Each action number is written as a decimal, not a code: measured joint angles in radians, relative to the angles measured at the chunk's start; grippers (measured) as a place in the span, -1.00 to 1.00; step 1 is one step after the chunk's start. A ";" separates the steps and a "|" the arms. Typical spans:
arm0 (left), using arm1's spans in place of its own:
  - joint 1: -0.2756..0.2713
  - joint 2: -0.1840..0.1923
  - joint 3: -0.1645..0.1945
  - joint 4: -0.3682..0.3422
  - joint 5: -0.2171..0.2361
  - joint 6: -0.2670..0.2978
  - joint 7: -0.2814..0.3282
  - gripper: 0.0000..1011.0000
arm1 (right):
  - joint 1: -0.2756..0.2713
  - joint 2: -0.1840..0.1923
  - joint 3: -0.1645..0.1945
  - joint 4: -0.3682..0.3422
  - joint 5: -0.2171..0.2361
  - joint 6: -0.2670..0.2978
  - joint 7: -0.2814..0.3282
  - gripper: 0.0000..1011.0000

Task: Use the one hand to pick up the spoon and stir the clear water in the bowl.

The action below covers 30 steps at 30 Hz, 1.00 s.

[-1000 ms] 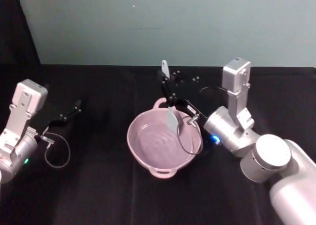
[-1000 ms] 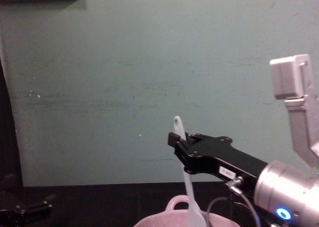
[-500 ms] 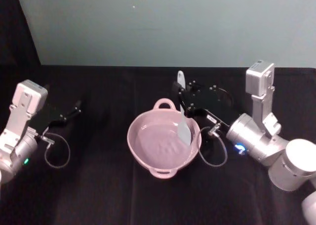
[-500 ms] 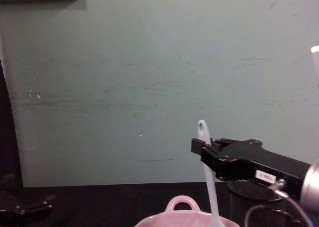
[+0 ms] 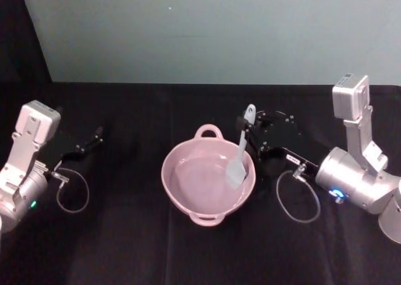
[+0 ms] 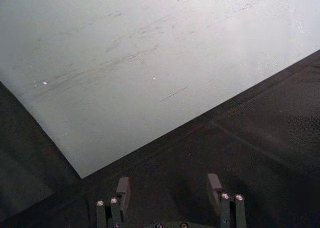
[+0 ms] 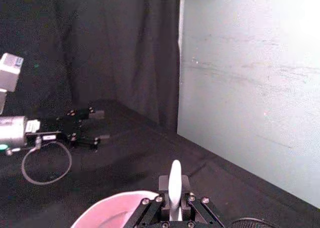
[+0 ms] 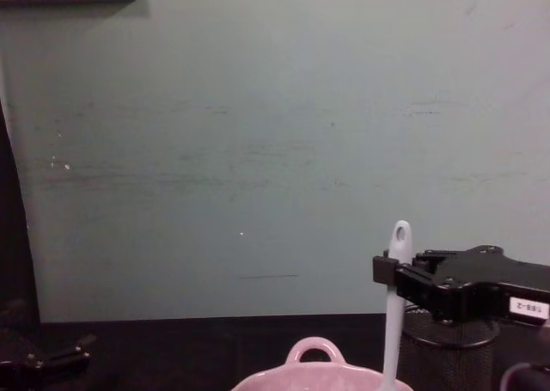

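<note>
The right gripper (image 5: 246, 129) sits at about 2 o'clock from the bowl (image 5: 168, 172), just past its rim. Its fingers are closed tight on the upper handle of the spoon (image 5: 240, 153). In the chest view the gripper (image 8: 391, 275) comes in from 3 o'clock and clamps the spoon (image 8: 394, 322) just under the oval hole, with the handle near upright. From the head view the spoon leans, its hole end toward 1 o'clock and its scoop low inside the bowl on the 3 o'clock side. Whether the scoop touches the water cannot be told. The right wrist view looks along the gripper (image 7: 174, 188) with the spoon (image 7: 174, 180) pinched between its fingers and the pink rim (image 7: 107, 208) below.

The bowl stands mid-table, with one loop handle at 12 o'clock and another at 6 o'clock. A mesh cup (image 8: 447, 352) stands behind the right gripper.

The left gripper (image 5: 94, 138) lies at 9 o'clock, well apart from the bowl. Its fingers (image 6: 122, 188) are spread wide and hold nothing above the black table (image 6: 260, 138).
</note>
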 joint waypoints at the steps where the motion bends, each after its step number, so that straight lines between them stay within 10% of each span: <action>1: 0.000 0.000 0.000 0.000 0.000 0.000 0.000 1.00 | -0.002 0.007 0.000 -0.007 0.002 0.006 0.001 -0.77; 12: 0.000 0.000 0.000 0.000 0.000 0.000 0.000 1.00 | -0.034 0.075 -0.001 -0.090 0.036 0.055 0.003 -0.77; 30: 0.000 0.000 0.000 0.000 0.000 0.000 0.000 1.00 | -0.009 0.022 0.027 -0.128 0.135 0.105 -0.088 -0.77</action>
